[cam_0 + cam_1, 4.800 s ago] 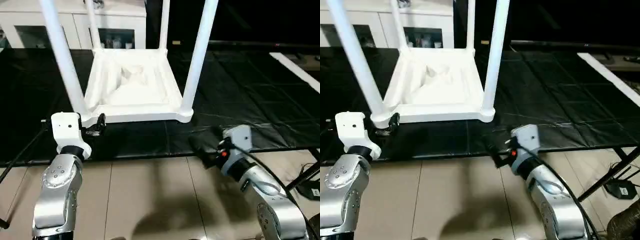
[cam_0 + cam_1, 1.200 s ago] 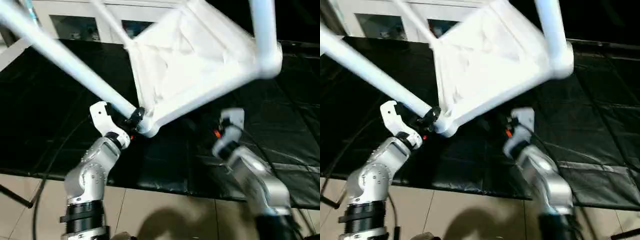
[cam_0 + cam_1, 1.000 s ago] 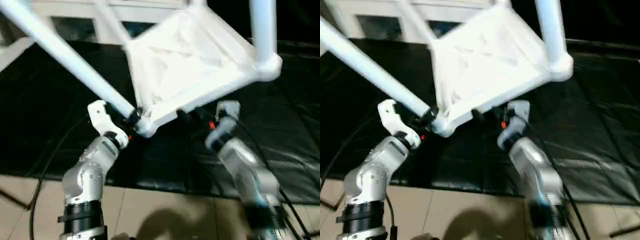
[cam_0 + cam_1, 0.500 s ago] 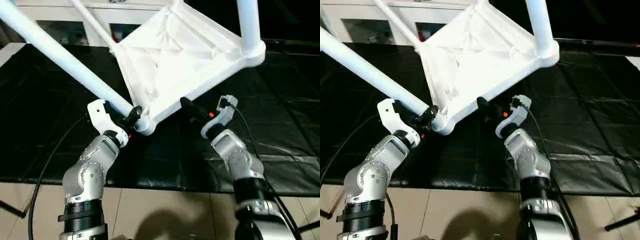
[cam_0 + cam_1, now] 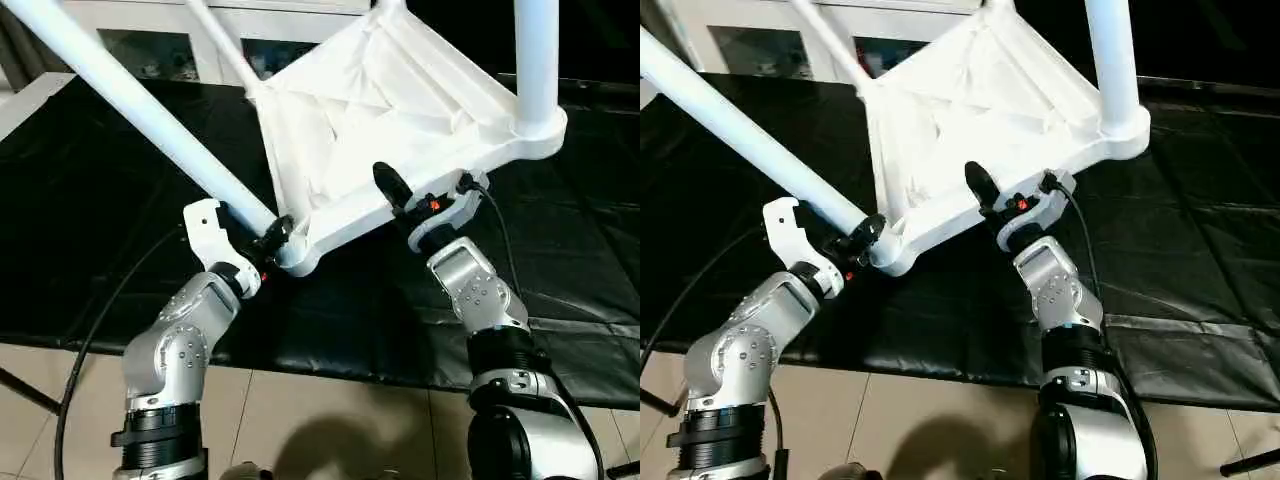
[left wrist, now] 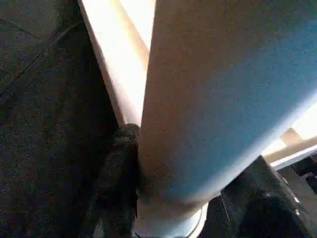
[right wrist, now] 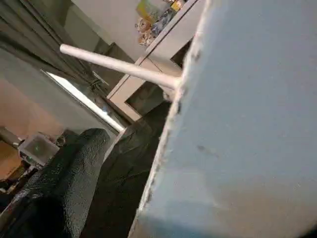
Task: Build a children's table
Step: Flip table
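Children's table (image 5: pixel 390 110) is tilting legs-up over the black mat (image 5: pixel 90 220), and you are gripping it on two sides.

Your left hand (image 5: pixel 268 238) is pinching the near leg (image 5: pixel 150 115) right at its corner socket, while your right hand (image 5: pixel 405 200) is standing spread wide with the tabletop's near edge between its fingers, one finger (image 5: pixel 980 185) lying against the ribbed underside. That rim is running from your left hand up toward the right corner leg (image 5: pixel 538 60), so the right hand is sitting partway along it. Its other finger is hidden behind the rim, and the leg tops are cut off, as is the far corner.
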